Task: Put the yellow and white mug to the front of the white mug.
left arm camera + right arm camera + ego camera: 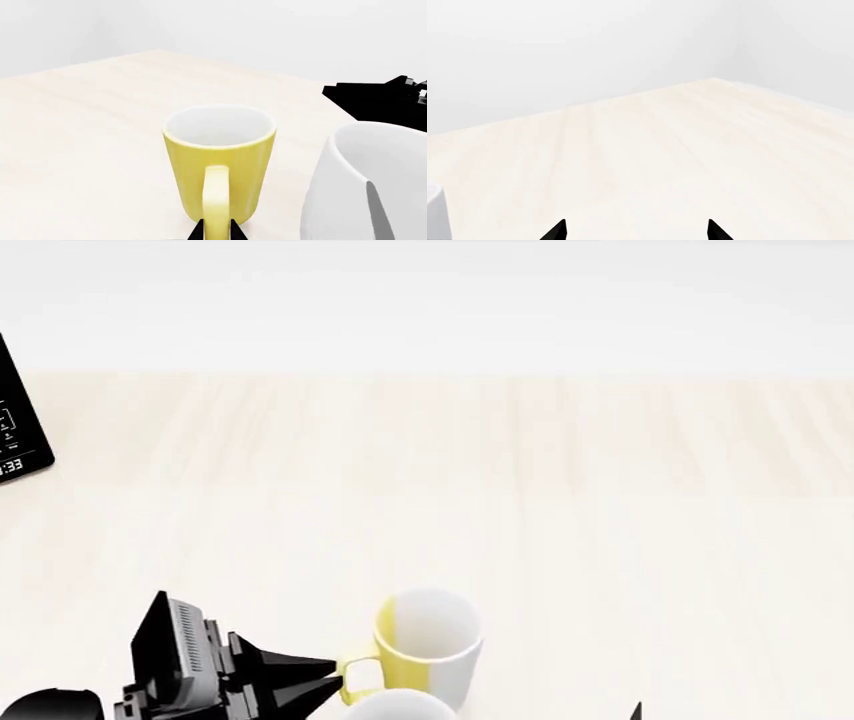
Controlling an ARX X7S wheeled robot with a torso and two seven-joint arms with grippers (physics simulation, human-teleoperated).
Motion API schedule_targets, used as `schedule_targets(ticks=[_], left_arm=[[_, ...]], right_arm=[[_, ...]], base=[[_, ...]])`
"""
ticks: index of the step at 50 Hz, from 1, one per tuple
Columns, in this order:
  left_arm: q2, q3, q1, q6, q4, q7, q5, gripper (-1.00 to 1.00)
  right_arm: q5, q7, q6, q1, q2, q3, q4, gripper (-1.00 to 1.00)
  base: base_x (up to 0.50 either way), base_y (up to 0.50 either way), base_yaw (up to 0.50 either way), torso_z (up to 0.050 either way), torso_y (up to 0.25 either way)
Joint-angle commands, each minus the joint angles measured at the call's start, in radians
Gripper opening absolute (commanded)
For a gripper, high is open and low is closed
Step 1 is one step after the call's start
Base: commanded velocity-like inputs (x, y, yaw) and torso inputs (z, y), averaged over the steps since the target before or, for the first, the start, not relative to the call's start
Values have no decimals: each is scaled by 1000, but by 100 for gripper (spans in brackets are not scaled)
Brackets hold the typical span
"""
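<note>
The yellow and white mug [427,640] is upright near the table's front edge, with its yellow handle [354,680] pointing left. In the left wrist view the mug [220,150] shows its yellow side and white inside. My left gripper [217,231] is shut on the handle, one black fingertip on each side; it also shows in the head view [310,680]. The white mug [363,185] stands close beside the yellow one, and only its rim [400,707] shows at the head view's lower edge. My right gripper [636,231] is open and empty over bare table.
A black device with a lit display [20,410] stands at the far left of the light wooden table [534,490]. A black shape [380,100] lies beyond the mugs in the left wrist view. A white wall rises behind the table.
</note>
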Motion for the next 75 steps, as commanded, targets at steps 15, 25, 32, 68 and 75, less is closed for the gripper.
schedule_targets(ticks=[15, 25, 32, 68, 75], left_arm=[[8, -213, 22, -19, 1, 41, 126, -100], [9, -268, 33, -23, 1, 47, 164, -100], [12, -292, 38, -19, 1, 52, 183, -100], [15, -271, 81, 34, 0, -17, 248, -100], [13, -249, 89, 33, 0, -40, 247, -100]], right_arm=[[5, 9, -4, -4, 7, -10, -8, 100], [8, 11, -9, -4, 9, -12, -7, 100], [8, 13, -10, -3, 10, -16, -5, 100], [16, 20, -21, -6, 20, -26, -7, 100], [18, 22, -23, -7, 22, -27, -8, 100]], base=[[0, 0, 0, 0, 0], [0, 0, 0, 0, 0], [0, 0, 0, 0, 0], [0, 0, 0, 0, 0], [0, 0, 0, 0, 0]])
